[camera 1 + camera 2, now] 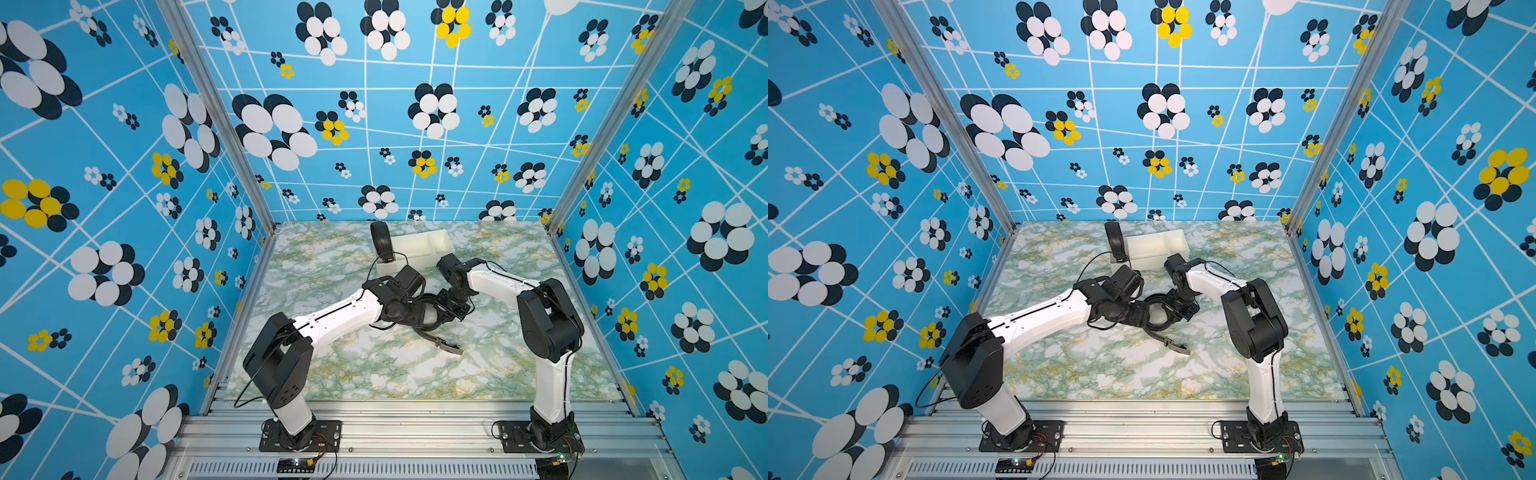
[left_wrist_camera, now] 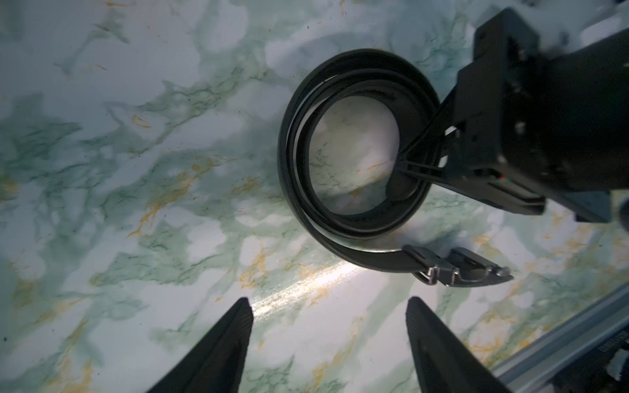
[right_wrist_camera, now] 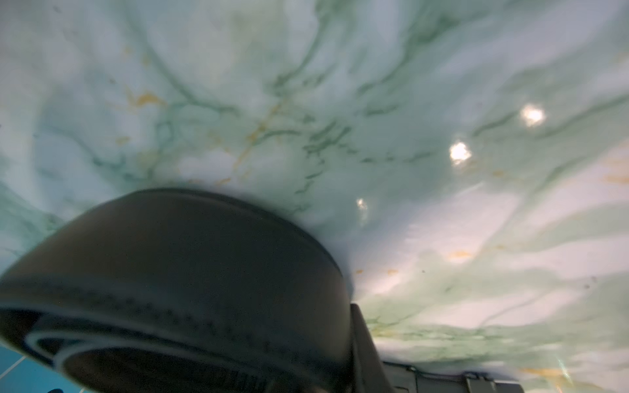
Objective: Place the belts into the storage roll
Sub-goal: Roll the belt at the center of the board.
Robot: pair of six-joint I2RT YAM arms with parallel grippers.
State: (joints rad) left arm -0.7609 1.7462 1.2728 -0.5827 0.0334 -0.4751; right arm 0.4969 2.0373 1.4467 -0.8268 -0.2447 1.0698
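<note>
A black belt [image 2: 296, 163] is wound into a round coil over the middle of the table, seen in both top views [image 1: 428, 297] [image 1: 1154, 296]. Its buckle end [image 2: 456, 268] trails onto the marble [image 1: 451, 345]. My right gripper [image 2: 418, 163] is shut on the coil's wall, and one finger [image 3: 360, 340] shows beside the strap [image 3: 190, 272]. My left gripper [image 2: 330, 303] hangs open a little short of the coil with nothing between its fingers. A second coiled belt [image 1: 380, 241] stands upright at the left end of the cream storage roll [image 1: 424, 249]; whether it sits inside a compartment I cannot tell.
The storage roll [image 1: 1158, 249] lies near the back wall, just behind both wrists. The two forearms meet over the table's middle, close together. Aluminium rails run along the table's sides and front [image 1: 415, 419]. Thin black cables loop off the left arm [image 1: 374, 266].
</note>
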